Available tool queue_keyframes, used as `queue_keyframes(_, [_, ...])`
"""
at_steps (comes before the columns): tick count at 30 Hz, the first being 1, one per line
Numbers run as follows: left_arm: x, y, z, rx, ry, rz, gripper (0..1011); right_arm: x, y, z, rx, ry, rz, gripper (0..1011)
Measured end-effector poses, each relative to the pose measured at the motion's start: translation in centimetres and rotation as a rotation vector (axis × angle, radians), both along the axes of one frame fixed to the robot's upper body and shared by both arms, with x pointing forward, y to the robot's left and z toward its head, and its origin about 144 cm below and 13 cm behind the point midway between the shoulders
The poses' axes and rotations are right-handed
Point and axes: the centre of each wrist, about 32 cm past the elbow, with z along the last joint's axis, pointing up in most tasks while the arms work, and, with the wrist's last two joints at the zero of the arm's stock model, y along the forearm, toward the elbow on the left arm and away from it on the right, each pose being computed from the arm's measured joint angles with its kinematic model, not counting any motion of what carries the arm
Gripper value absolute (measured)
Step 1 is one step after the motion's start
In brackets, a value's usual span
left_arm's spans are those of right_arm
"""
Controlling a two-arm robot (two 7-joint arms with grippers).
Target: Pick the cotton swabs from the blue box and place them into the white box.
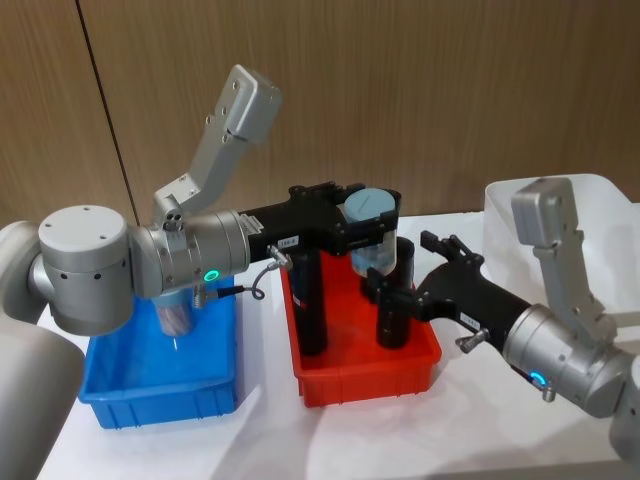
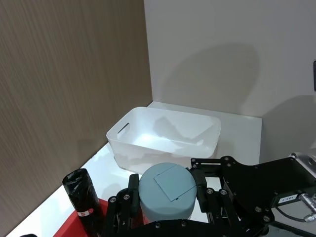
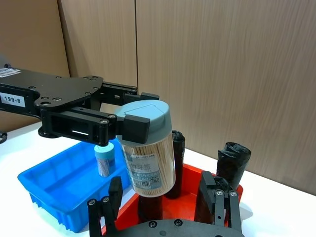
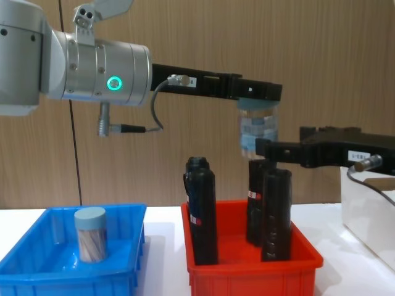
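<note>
My left gripper point(image 1: 368, 222) is shut on a clear cotton swab jar point(image 1: 372, 240) with a grey-blue lid point(image 2: 165, 190). It holds the jar in the air above the red bin, and the jar point(image 4: 258, 128) hangs upright. My right gripper point(image 1: 408, 270) is open just under and beside that jar point(image 3: 148, 153), its fingers point(image 3: 114, 195) spread apart with nothing between them. A second cotton swab jar point(image 4: 91, 234) stands in the blue box point(image 1: 160, 392) at the left. The white box point(image 2: 148, 150) sits at the far right of the table point(image 1: 600, 200).
A red bin point(image 1: 365, 380) stands between the blue and white boxes and holds four tall black cylinders point(image 4: 202, 209). They reach up close to my right gripper. A wood-panel wall runs behind the table.
</note>
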Motion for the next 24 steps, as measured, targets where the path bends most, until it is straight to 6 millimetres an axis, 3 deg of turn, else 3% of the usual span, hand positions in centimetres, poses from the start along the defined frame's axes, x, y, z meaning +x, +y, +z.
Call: queue_keyframes(24, [0.0, 0.0, 0.0, 0.0, 0.0, 0.0, 664, 1.7, 1.2, -0.1, -0.01, 0.0, 0.01, 1002])
